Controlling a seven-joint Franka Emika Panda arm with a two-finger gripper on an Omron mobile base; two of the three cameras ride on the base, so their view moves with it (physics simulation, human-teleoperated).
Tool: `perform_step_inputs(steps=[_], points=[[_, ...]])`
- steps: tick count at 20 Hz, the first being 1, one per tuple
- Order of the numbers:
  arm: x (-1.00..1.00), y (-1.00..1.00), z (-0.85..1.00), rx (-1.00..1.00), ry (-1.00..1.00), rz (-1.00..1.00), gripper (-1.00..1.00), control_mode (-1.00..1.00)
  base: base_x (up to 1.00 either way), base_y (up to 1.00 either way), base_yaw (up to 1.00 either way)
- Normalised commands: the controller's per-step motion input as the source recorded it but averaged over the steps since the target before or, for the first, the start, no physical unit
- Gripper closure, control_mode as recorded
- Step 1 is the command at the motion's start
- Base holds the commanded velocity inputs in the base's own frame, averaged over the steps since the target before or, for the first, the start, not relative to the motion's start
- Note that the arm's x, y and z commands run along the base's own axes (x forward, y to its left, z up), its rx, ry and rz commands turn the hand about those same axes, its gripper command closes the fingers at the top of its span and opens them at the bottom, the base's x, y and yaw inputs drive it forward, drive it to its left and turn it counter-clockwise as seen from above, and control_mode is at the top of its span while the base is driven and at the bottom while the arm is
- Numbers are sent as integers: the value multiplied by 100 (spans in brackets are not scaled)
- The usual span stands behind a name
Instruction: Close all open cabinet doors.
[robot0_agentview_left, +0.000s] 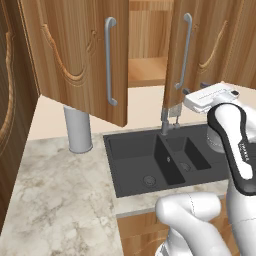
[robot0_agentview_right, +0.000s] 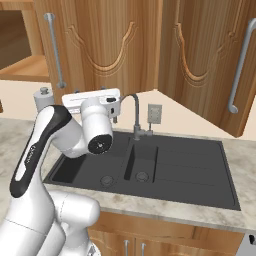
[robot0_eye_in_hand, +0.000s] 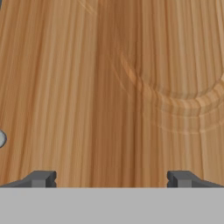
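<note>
Cabinet doors: two are hanging open above the sink (robot0_agentview_left: 160, 160); the left door (robot0_agentview_left: 85, 55) is swinging out over the desk (robot0_agentview_left: 55, 185), and the right door (robot0_agentview_left: 182, 50) is standing ajar beside the bare shelf (robot0_agentview_left: 147, 70).
Left door handle: the long silver bar (robot0_agentview_left: 110, 60) is running down the panel near its free edge.
Right door handle: the silver bar (robot0_agentview_left: 186, 50) is sitting just above the robot's hand.
Fingers: the fingers (robot0_eye_in_hand: 43, 178) are standing spread and released, gripping nothing, with the gripper (robot0_eye_in_hand: 112, 179) facing the wood panel (robot0_eye_in_hand: 109, 87) close up; whether they are touching it I cannot tell.
Step in hand: judging by the pose, the arm is lining up to push the right door shut.
Doing it well: pressing flat on the panel near the handle side, far from the hinge, and following the door's arc until it is sitting flush; keeping the wrist clear of the tap (robot0_agentview_left: 167, 120).
Far right: another door (robot0_agentview_right: 220, 65) is angling out over the desk in the right base view.
Hard to make out: the tops of all doors are cut off, the hinges are hidden, and a small round silver thing (robot0_eye_in_hand: 1, 138) at the hand view's edge is too clipped to name.
</note>
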Motion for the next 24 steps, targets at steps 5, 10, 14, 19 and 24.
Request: perform_step_inputs(steps=[5, 10, 14, 19, 24], points=[[35, 26, 0, 0, 1, -7, -100, -100, 0, 0, 0], [32, 34, 0, 0, 0, -12, -100, -100, 0, 0, 0], [29, 24, 0, 0, 0, -14, -100, -100, 0, 0, 0], [26, 12, 0, 0, 0, -12, -100, -100, 0, 0, 0], [24, 1, 0, 0, 0, -10, -100, -100, 0, 0, 0]])
